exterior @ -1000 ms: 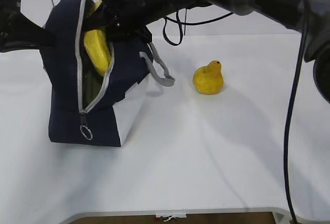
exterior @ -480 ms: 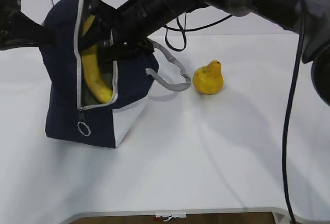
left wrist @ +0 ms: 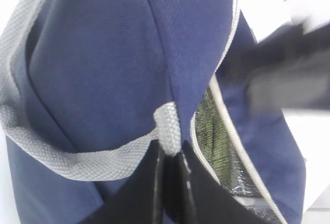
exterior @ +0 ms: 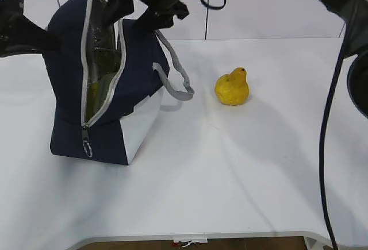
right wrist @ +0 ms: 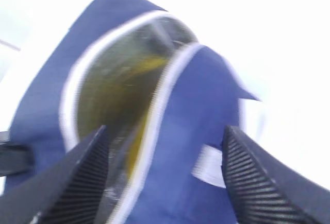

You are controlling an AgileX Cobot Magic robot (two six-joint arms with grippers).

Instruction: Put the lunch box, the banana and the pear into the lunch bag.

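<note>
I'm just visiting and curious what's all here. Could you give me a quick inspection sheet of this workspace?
Surface: white table, bare in front.
Job's things: blue lunch bag upright, zipper open; banana showing inside; pear on the table to the bag's right, apart from it; lunch box not visible.
Clutter: nothing seen.
Hands: left hand shut on the bag's fabric by the grey handle; right hand open and empty, above the bag's opening.
Cables: black cable hanging along the right side.
Surroundings: plain white wall panels behind.
</note>
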